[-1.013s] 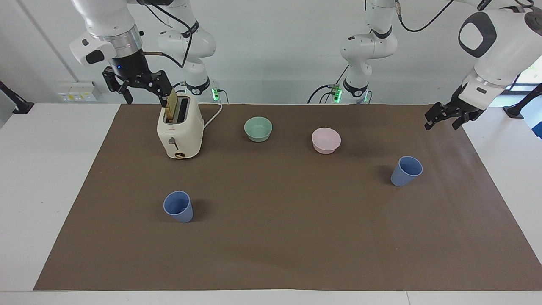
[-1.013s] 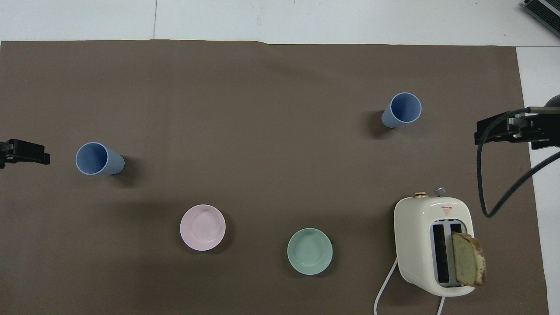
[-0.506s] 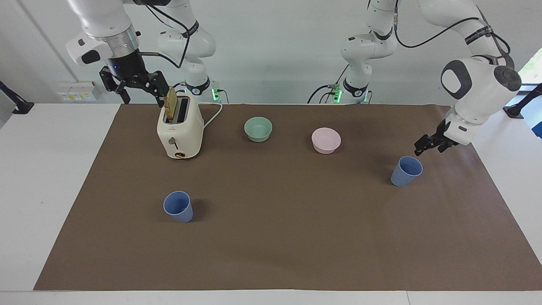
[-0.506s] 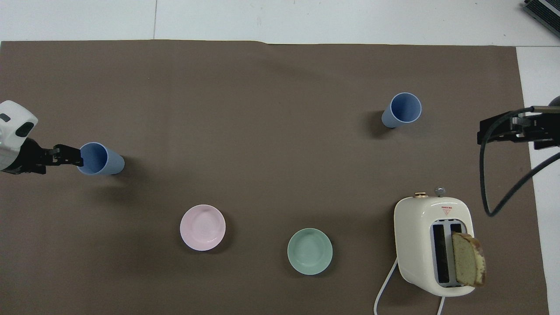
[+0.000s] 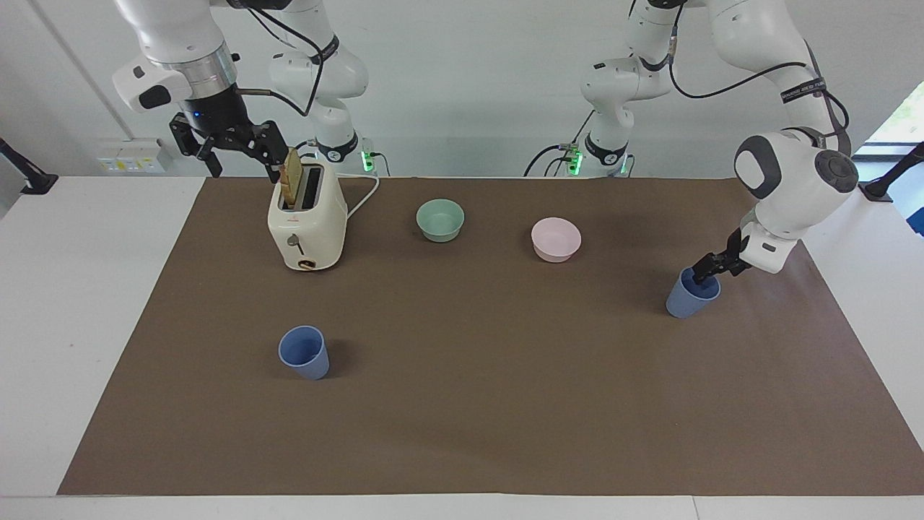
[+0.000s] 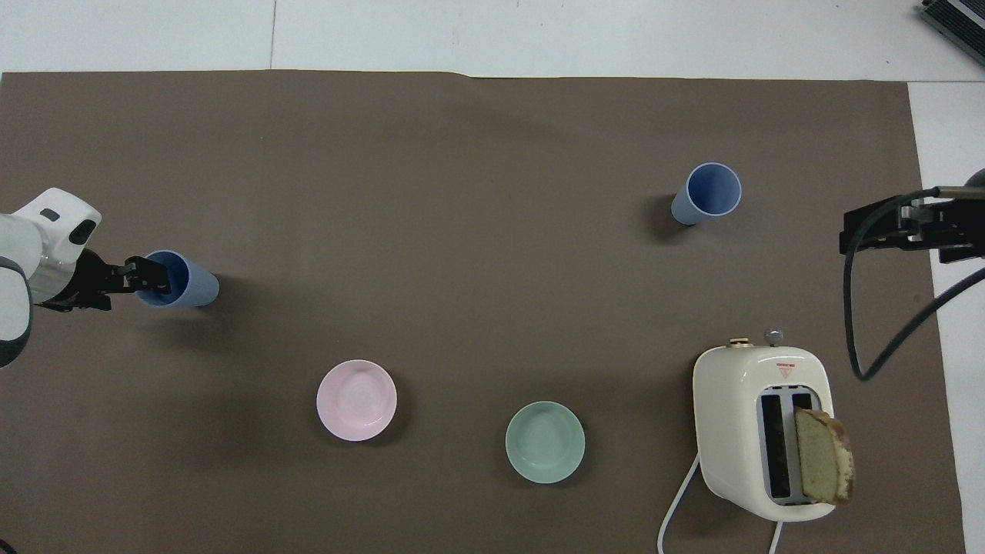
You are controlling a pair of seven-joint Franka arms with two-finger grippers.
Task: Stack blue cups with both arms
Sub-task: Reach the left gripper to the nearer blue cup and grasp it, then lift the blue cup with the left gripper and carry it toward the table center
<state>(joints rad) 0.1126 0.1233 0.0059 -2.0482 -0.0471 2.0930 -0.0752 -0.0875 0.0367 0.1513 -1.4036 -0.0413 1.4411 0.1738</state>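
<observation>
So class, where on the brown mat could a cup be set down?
Bare mat lies between the two blue cups, farther from the robots than the bowls. The row with the toaster is crowded.

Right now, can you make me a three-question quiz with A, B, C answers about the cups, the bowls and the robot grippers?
1. Where is the left gripper?
A. At the rim of the blue cup at the left arm's end of the table
B. Over the pink bowl
C. Inside the toaster

2. How many bowls are on the table?
A. One
B. Two
C. Four

3. What state are the two blue cups in?
A. Stacked together
B. Lying on their sides
C. Standing upright and apart

Answers:
1. A, since the facing view shows its fingertips at that cup's mouth.
2. B, because there is only the pink bowl and the green bowl.
3. C, because the other blue cup stands alone toward the right arm's end, while the right gripper waits up by the toaster.
</observation>
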